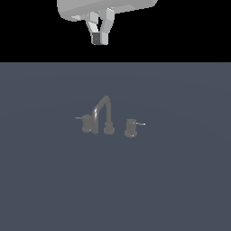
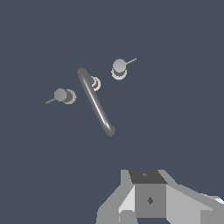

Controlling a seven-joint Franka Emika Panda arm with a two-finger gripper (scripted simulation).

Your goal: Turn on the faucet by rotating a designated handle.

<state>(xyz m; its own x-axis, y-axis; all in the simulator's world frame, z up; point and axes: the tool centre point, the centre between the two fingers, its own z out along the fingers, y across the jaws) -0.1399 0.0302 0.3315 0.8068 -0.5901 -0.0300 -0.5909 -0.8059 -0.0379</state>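
The faucet [image 1: 107, 108] is a dull-grey set on the dark floor, with a tall bent spout on a round base and a knob on each side. The handle [image 1: 131, 127] is the knob on the exterior view's right, and its thin pale pin points outward. In the wrist view the handle [image 2: 119, 68] shows from above, beyond the faucet's spout [image 2: 95, 103]. My gripper [image 1: 100, 39] hangs high above the faucet, well apart from it, its fingers meeting with no gap and nothing between them. In the wrist view the gripper [image 2: 148, 194] fills the lower edge.
A second knob [image 1: 87, 122] with a duller pin stands on the exterior view's left, close to the spout's end; it also shows in the wrist view as the other knob [image 2: 63, 95]. The floor [image 1: 180, 180] is flat and dark blue-grey.
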